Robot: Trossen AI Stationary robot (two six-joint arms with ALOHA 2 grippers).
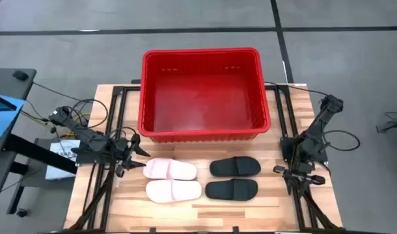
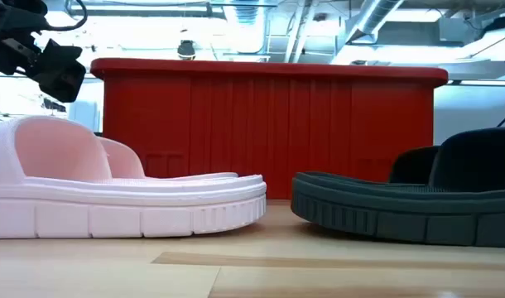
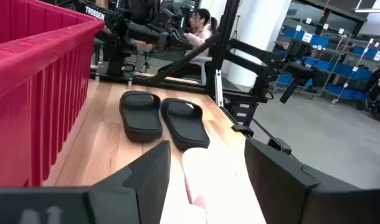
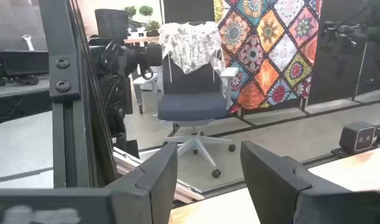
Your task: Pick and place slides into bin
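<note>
Two pale pink slides [image 1: 170, 169] [image 1: 174, 190] lie side by side on the wooden table, soles down, in front of the red bin [image 1: 200, 58]. Two black slides [image 1: 235, 167] [image 1: 232, 189] lie to their right. My left gripper [image 1: 140, 158] is open at the left end of the far pink slide. In the left wrist view that slide [image 3: 196, 180] shows between the open fingers [image 3: 205, 148]. In the low view the gripper [image 2: 50, 62] is above the slide's strap. My right gripper [image 1: 283, 171] is open and empty at the table's right side.
The bin stands at the table's far middle, its near wall [image 2: 269, 141] just behind the slides. Black frame rails run along both table sides [image 1: 101, 188] [image 1: 302, 195]. Beyond the table are an office chair [image 4: 190, 106] and a seated person [image 3: 202, 22].
</note>
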